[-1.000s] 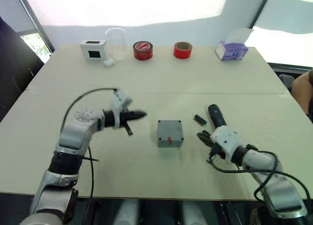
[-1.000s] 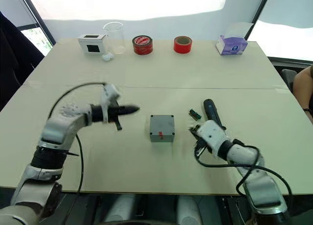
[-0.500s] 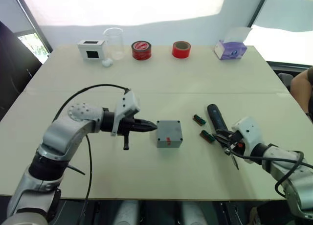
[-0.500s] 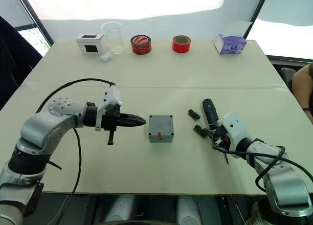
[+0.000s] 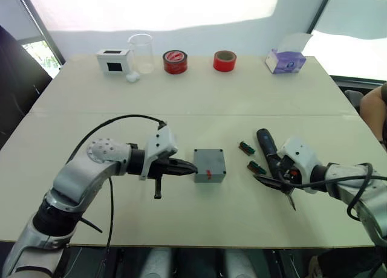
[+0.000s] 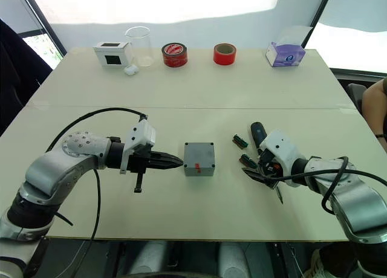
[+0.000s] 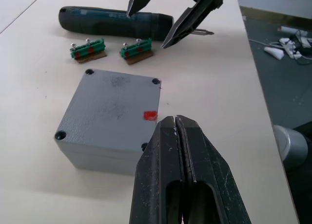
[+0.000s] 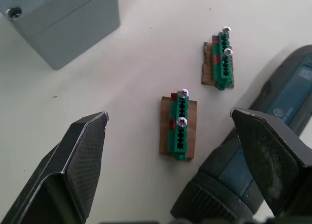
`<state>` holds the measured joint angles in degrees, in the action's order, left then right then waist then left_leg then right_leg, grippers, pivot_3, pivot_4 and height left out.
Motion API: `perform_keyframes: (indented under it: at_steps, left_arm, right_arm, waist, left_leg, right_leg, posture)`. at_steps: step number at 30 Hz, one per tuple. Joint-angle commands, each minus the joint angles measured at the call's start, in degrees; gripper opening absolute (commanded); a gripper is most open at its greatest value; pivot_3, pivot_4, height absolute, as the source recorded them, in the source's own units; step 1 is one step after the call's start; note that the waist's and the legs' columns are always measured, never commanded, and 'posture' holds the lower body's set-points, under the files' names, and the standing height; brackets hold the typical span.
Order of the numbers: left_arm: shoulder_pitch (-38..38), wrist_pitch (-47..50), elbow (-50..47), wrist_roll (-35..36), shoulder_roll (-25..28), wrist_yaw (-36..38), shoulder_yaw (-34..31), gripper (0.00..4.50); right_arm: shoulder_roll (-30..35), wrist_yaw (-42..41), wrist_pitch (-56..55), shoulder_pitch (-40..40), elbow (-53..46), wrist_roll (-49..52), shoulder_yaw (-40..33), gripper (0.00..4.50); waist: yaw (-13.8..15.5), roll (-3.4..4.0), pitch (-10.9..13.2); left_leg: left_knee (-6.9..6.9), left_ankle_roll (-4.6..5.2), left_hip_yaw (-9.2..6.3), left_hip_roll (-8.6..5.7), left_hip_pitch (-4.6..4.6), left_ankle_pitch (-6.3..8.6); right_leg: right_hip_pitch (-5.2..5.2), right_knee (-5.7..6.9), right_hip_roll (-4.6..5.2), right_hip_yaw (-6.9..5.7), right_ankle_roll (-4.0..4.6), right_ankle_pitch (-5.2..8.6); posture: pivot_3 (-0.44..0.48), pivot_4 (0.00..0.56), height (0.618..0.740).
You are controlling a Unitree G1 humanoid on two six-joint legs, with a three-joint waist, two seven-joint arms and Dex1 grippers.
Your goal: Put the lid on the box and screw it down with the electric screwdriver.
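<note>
The big pale table [image 5: 199, 103] holds everything. In the middle sits the grey box [image 5: 209, 165], and its lid [image 7: 112, 107] looks already on top (so the screws come next, I think). The left claw [image 5: 188, 167] has its fingers pressed together, tip at the box's side, maybe to keep it from sliding. The right claw [image 6: 261, 173] is spread wide over the dark electric screwdriver [image 5: 266, 146], ready to grab a screw. Two little green strips [image 8: 178, 132] lie just beside it.

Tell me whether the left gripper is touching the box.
Cannot tell. In the left wrist view the shut left gripper overlaps the near edge of the box, hiding any gap; the left eye view puts the tips right at its side.
</note>
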<state>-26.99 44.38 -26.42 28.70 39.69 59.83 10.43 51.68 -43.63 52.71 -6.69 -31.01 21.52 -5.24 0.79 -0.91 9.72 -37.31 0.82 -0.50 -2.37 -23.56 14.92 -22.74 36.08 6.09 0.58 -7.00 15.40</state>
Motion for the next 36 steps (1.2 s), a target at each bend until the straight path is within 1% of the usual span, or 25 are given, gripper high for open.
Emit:
perform_keyframes:
  at_steps: [1, 2, 3, 7, 19, 21, 22, 24, 26, 27, 36]
  left_arm:
    - [0.6, -0.4, -2.8, 0.8, -0.1, -1.5, -1.0, 0.0]
    - [0.8, -0.3, -3.1, 1.0, -0.1, -1.9, -1.0, 0.0]
    - [1.0, -0.1, -3.2, 1.2, -0.1, -2.2, -1.1, 0.0]
    - [1.5, 0.3, -3.9, 1.8, 0.1, -3.2, -1.3, 0.0]
    - [1.2, -0.6, -3.1, 1.1, 0.0, -4.4, -0.4, 0.0]
    - [1.1, -0.7, -2.9, 1.0, -0.1, -4.5, -0.3, 0.0]
    - [1.0, -0.8, -2.8, 1.0, -0.1, -4.5, -0.2, 0.0]
    - [1.1, -1.0, -2.5, 0.7, 0.0, -4.4, 0.0, 0.0]
    - [1.1, -1.2, -2.3, 0.5, 0.1, -4.4, 0.2, 0.0]
    - [1.1, -1.2, -2.3, 0.4, 0.1, -4.4, 0.2, 0.0]
    - [1.4, -1.4, -1.8, 0.0, 0.2, -4.4, 0.3, 0.0]
  right_arm:
    - [1.6, 0.0, -0.3, -1.9, 0.4, -1.1, 2.1, 3.96]
    - [1.8, 0.6, -0.3, -2.2, 0.8, -1.9, 2.9, 3.63]
    - [2.1, 1.1, -0.2, -2.5, 1.2, -2.6, 3.7, 3.63]
    - [1.6, 2.5, 1.4, -4.3, 1.7, -3.3, 5.4, 2.37]
    - [0.6, 4.0, 3.1, -4.6, 2.1, -2.9, 5.8, 2.37]
    - [0.5, 4.3, 3.2, -4.7, 2.1, -2.9, 5.7, 1.87]
    - [0.3, 4.5, 3.1, -4.8, 2.2, -2.9, 5.7, 1.47]
    - [0.0, 4.7, 3.0, -4.9, 2.3, -3.0, 5.8, 0.91]
    - [-0.3, 4.9, 3.1, -5.0, 2.4, -3.0, 5.9, 0.13]
    - [-0.4, 5.0, 3.1, -5.0, 2.3, -2.9, 5.8, 0.04]
    - [-0.8, 5.5, 4.4, -5.1, 1.8, -2.1, 4.7, 0.04]
  waist:
    - [-0.1, 0.0, 0.0]
    - [-0.1, 0.0, 0.0]
    - [-0.1, 0.0, 0.0]
    - [-0.1, 0.0, 0.0]
    - [-0.1, 0.0, 0.0]
    - [-0.1, 0.0, 0.0]
    - [-0.1, 0.0, 0.0]
    - [-0.1, 0.0, 0.0]
    - [-0.1, 0.0, 0.0]
    - [-0.1, 0.0, 0.0]
    - [-0.1, 0.0, 0.0]
  left_leg:
    - [0.0, 0.0, 0.01, -0.01, 0.0, 0.0]
    - [-0.01, 0.0, 0.01, 0.0, 0.0, 0.0]
    - [-0.01, 0.0, 0.01, 0.0, 0.0, 0.0]
    - [-0.01, 0.0, 0.01, 0.0, 0.0, 0.0]
    - [-0.01, 0.0, 0.01, 0.0, 0.0, 0.0]
    - [-0.01, 0.0, 0.01, 0.0, 0.0, 0.0]
    - [-0.01, 0.0, 0.01, 0.0, 0.0, 0.0]
    - [-0.01, 0.0, 0.01, 0.0, 0.0, 0.0]
    - [-0.01, 0.0, 0.01, 0.0, 0.0, 0.0]
    - [-0.01, 0.0, 0.01, 0.0, 0.0, 0.0]
    - [-0.01, 0.0, 0.01, 0.0, 0.0, 0.0]
  right_leg:
    - [0.0, -0.01, 0.01, 0.01, 0.0, 0.0]
    - [0.01, -0.01, 0.01, 0.01, 0.0, 0.0]
    - [0.01, -0.01, 0.01, 0.01, 0.0, 0.0]
    - [-0.01, -0.01, 0.01, 0.01, 0.02, 0.01]
    - [-0.01, 0.0, -0.08, 0.01, -0.01, 0.0]
    - [-0.01, 0.0, -0.08, 0.01, 0.0, 0.0]
    - [-0.01, 0.0, -0.08, 0.01, 0.0, 0.0]
    - [-0.01, 0.0, -0.08, 0.01, 0.0, 0.0]
    - [-0.01, 0.0, -0.08, 0.01, 0.0, 0.0]
    - [-0.01, 0.0, -0.08, 0.01, 0.0, 0.0]
    - [-0.01, 0.0, -0.1, 0.01, -0.04, -0.02]
  posture:
    - [0.0, 0.15, 0.74]
    - [0.0, 0.15, 0.74]
    - [0.0, 0.15, 0.74]
    - [0.0, 0.15, 0.74]
    - [0.0, 0.15, 0.74]
    - [0.0, 0.15, 0.74]
    - [0.0, 0.15, 0.74]
    - [0.0, 0.15, 0.74]
    - [0.0, 0.15, 0.74]
    - [0.0, 0.15, 0.74]
    - [0.0, 0.15, 0.74]
